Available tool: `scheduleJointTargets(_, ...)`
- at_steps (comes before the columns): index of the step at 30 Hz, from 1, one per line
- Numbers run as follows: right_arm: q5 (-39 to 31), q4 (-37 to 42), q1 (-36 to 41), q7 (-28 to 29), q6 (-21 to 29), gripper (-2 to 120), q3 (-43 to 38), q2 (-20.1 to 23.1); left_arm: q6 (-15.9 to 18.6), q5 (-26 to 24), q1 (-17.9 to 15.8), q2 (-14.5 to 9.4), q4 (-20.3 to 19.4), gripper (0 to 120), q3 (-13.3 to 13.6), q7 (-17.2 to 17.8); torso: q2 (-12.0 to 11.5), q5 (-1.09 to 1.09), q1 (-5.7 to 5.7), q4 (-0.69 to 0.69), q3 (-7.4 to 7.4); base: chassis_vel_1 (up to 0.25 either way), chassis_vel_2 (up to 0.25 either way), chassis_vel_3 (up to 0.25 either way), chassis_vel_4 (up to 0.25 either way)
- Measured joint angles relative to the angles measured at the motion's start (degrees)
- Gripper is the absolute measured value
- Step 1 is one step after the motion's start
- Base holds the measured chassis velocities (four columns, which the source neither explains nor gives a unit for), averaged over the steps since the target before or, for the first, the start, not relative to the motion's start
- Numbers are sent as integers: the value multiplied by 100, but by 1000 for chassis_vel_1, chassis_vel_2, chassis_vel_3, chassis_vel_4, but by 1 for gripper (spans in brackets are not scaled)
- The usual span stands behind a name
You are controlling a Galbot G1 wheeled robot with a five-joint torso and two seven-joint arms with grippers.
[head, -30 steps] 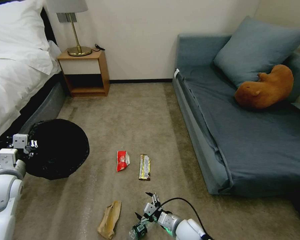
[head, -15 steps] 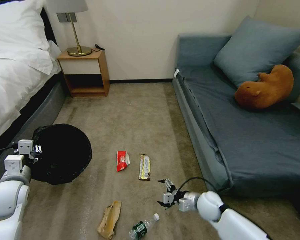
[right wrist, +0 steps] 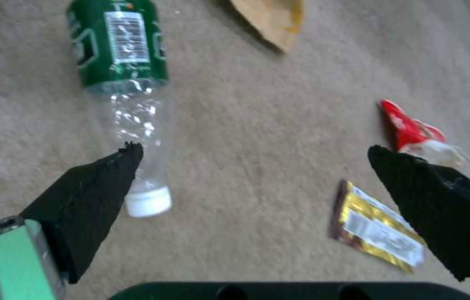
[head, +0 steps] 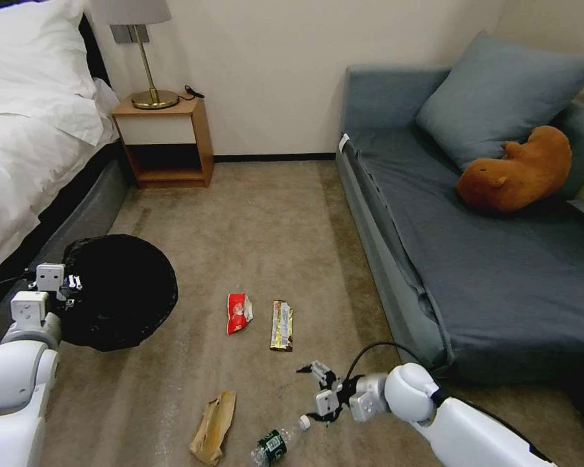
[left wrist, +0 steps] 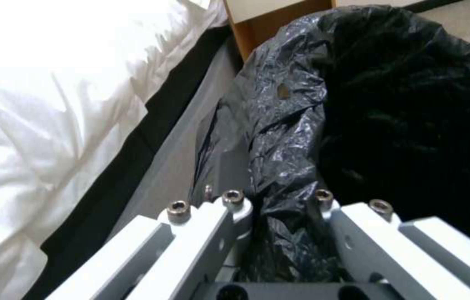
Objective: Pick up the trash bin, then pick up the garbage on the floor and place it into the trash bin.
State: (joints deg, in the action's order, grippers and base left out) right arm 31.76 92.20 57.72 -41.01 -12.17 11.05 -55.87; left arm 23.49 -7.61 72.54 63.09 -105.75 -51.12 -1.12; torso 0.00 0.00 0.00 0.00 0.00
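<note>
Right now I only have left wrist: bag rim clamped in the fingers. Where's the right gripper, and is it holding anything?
Observer: The right gripper is open and empty, over the carpet by the bottle's cap.
Operator: Bottle on the floor?
Observer: Yes. The bottle lies on its side on the carpet, white cap toward that gripper.
Operator: Other litter?
Observer: Three pieces on the carpet: the brown paper wrapper, the red-and-white packet and the gold bar wrapper.
Operator: Bin relative to those?
Observer: The trash bin, held by the left gripper, is at the robot's left beside the bed, apart from all the litter.
</note>
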Motion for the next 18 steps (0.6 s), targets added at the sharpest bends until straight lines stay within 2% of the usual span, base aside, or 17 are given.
scheduleJointTargets(6, 281, -363, -33, -31, -138, 100, 127, -258, -35, 24, 11, 30, 5, 5, 11, 0, 0, 0, 0, 0, 0, 0, 0, 0, 0)
scheduleJointTargets(11, 714, -913, -97, -91, -410, 100, 119, -649, -103, 13, 90, 43, -43, 5, -87, -7, 0, 0, 0, 0, 0, 0, 0, 0, 0)
scheduleJointTargets(18, 980, -1100, -101, -78, -529, 100, 120, -896, -166, -4, 127, 49, 3, 5, -161, -28, 0, -1, 0, 0, 0, 0, 0, 0, 0)
